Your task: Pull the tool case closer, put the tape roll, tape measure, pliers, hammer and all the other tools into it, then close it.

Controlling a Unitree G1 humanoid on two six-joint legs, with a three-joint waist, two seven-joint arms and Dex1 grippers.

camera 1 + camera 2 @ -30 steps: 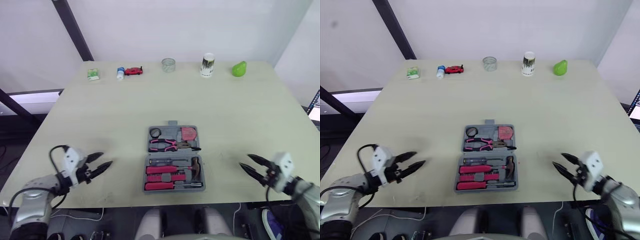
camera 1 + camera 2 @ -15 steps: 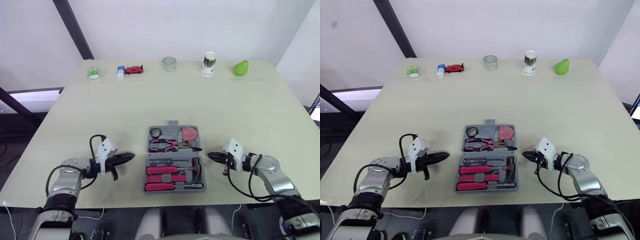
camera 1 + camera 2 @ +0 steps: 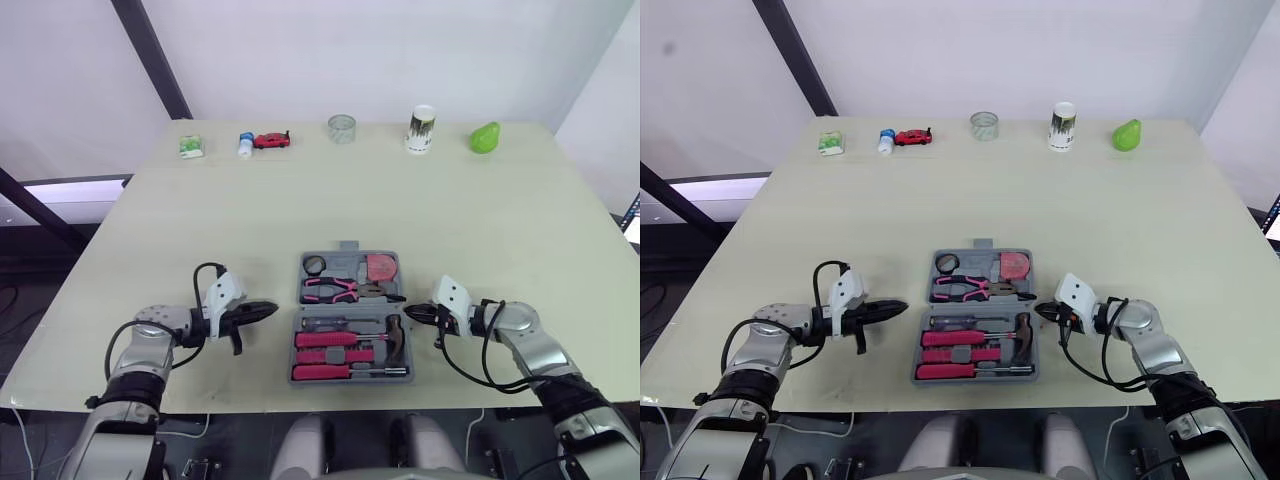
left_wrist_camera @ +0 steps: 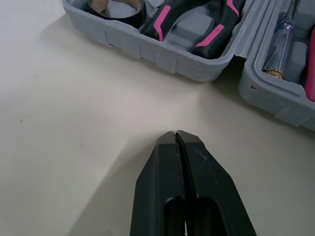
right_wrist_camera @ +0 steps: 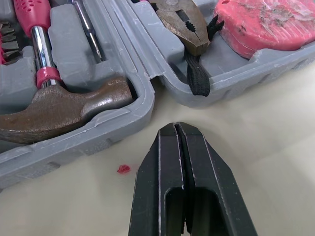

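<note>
The open grey plastic tool case (image 3: 350,380) lies on the pale wooden table (image 3: 500,230) at my 12 o'clock, close to the near edge. Its far half holds one black tape roll (image 3: 313,265), one pair of pink-handled pliers (image 3: 345,290) and one red tape measure (image 3: 379,268). Its near half holds one brown-headed hammer (image 3: 393,332) beside pink-handled drivers (image 3: 322,371) that I cannot count surely. My left gripper (image 3: 272,307) lies at the case's 9 o'clock, its two black fingers pressed tight together on nothing, and a strip of bare table separates it from the grey wall. My right gripper (image 3: 408,314) lies at the case's 3 o'clock, clenched the same way and empty, just beside the seam between the halves, with one tiny red speck (image 5: 123,168) on the table near its tips. Six small things line the far edge from 11 to 1 o'clock, well apart from the case: a green box (image 3: 189,147), a blue-and-white bottle (image 3: 244,145), a red toy car (image 3: 270,140), a clear round jar (image 3: 341,128), a white printed cup (image 3: 420,129) and a green pear-shaped piece (image 3: 485,137).
</note>
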